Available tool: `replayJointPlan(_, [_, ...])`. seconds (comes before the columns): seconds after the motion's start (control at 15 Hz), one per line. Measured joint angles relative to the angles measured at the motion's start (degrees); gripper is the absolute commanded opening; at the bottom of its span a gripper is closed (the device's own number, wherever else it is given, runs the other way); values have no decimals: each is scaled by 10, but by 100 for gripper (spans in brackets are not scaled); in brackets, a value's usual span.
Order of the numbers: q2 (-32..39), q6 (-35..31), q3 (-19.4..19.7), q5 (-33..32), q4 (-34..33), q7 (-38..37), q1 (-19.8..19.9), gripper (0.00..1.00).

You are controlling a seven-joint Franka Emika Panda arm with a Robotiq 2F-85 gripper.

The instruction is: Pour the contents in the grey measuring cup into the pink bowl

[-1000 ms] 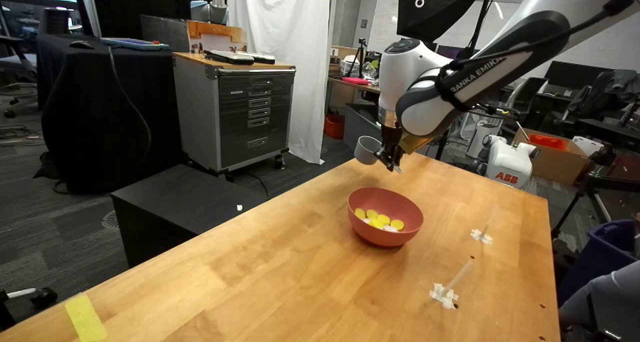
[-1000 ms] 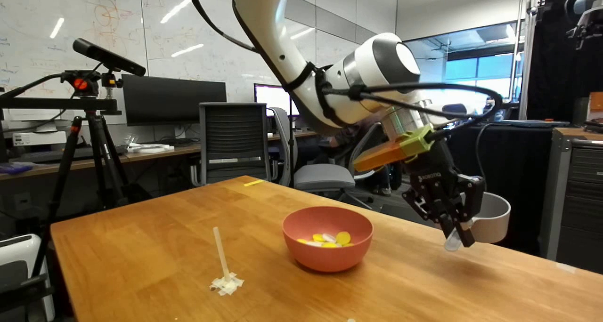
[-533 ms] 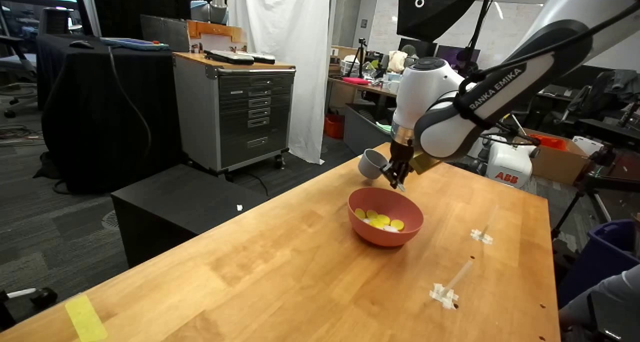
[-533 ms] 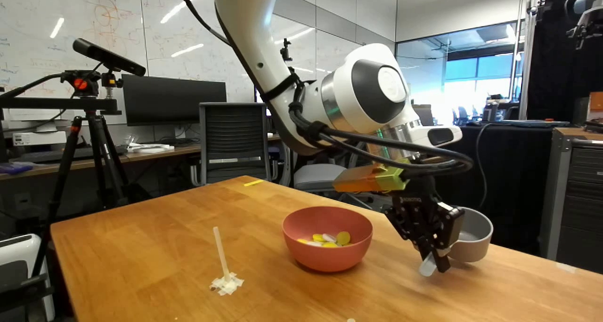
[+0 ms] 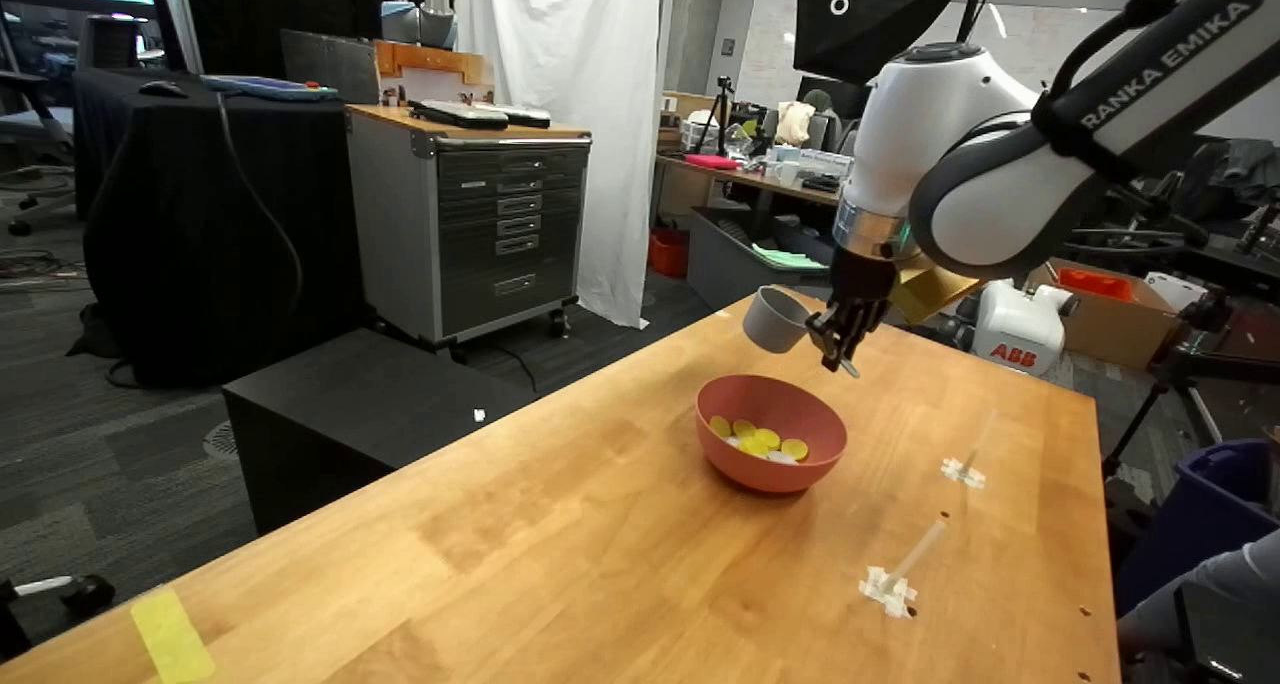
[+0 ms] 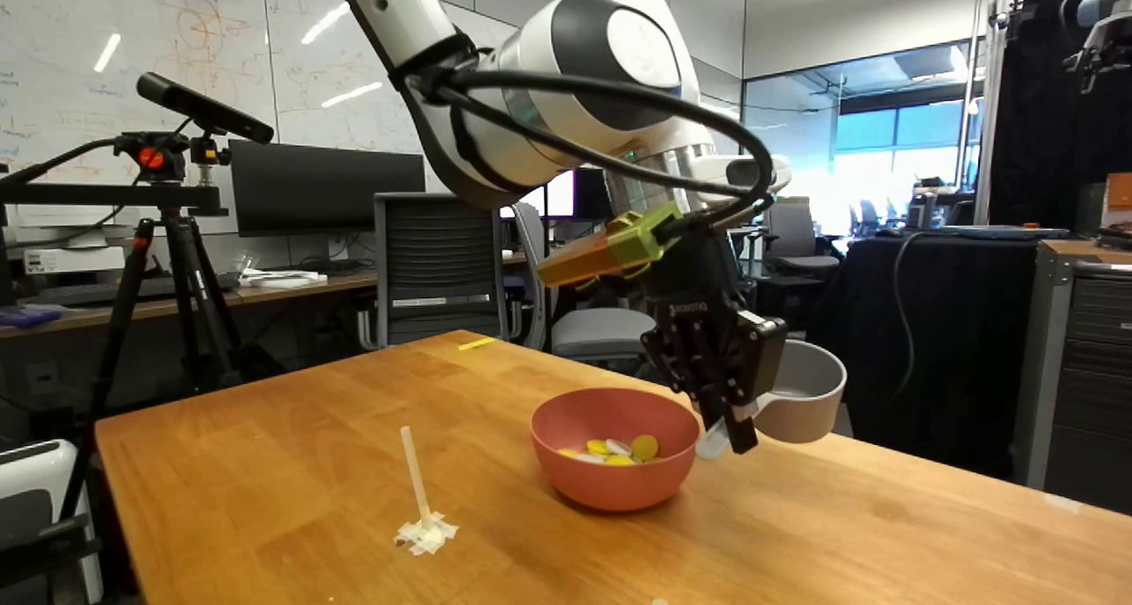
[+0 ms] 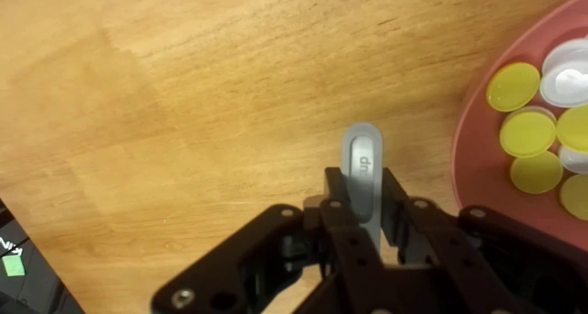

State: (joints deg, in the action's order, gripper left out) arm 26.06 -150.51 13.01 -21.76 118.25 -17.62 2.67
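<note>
We saw the Robotiq gripper (image 7: 362, 185) clenched on the handle (image 7: 363, 139) of the grey measuring cup (image 6: 800, 410), which hung tilted above the wooden table (image 5: 560, 524), off to one side of the pink bowl (image 6: 615, 486). The bowl stood on the table, and in both exterior views we saw yellow and white discs (image 5: 767, 439) inside it.

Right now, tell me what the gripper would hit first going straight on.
Probably the wooden table, beside the pink bowl: the gripper, holding the grey measuring cup's handle, points down there. Depth is unclear, so it might clip the bowl.
</note>
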Motion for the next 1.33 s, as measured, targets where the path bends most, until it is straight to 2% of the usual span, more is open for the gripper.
replayJointPlan(0.33, [-2,30,5,7,9,6,10,5])
replayJointPlan(0.8, [29,35,8,10,6,6,18,5])
replayJointPlan(0.87, [34,35,8,12,5,6,18,12])
replayJointPlan(0.93, [37,35,8,13,3,6,18,46])
replayJointPlan(1.0, [41,35,9,14,2,6,18,47])
replayJointPlan(1.07, [44,35,9,14,1,6,18,51])
replayJointPlan(1.33, [50,35,9,14,-4,6,18,84])
